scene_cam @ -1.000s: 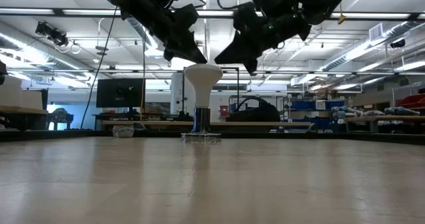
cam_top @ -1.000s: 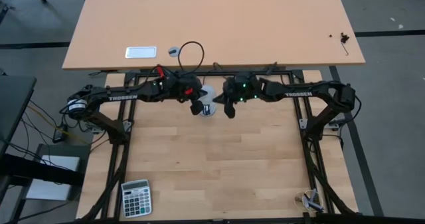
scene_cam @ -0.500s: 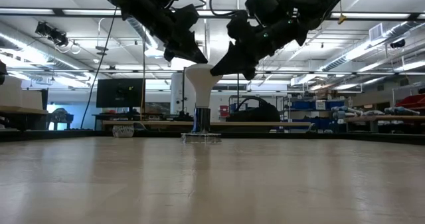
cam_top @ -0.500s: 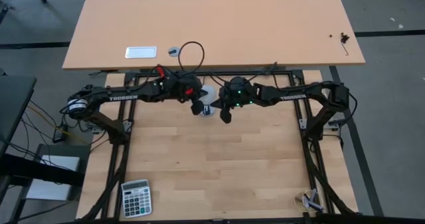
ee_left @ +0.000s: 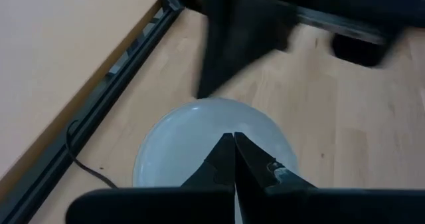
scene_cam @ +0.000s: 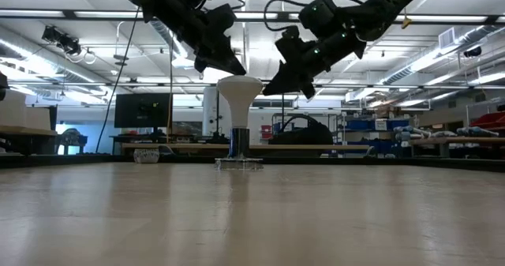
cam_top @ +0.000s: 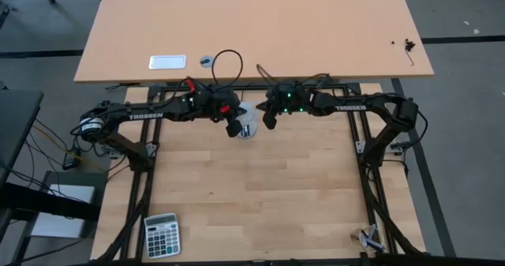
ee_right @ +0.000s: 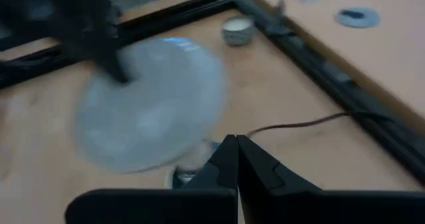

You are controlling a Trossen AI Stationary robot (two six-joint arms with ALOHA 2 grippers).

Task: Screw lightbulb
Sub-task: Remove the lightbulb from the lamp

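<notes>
A pale wood table (cam_top: 260, 195) stands on a grey floor (cam_top: 465, 140), abutting a larger tan table (cam_top: 252, 29). Fluorescent ceiling lights (scene_cam: 71, 80) illuminate a workshop with a dark monitor (scene_cam: 142, 110) and benches (scene_cam: 442, 144).

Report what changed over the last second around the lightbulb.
The right end effector, shut and empty, swung in against the lightbulb half a second ago and has now backed off to its side, clear of it. The left end effector stayed shut above the dome, and the lightbulb stayed upright in its socket.
</notes>
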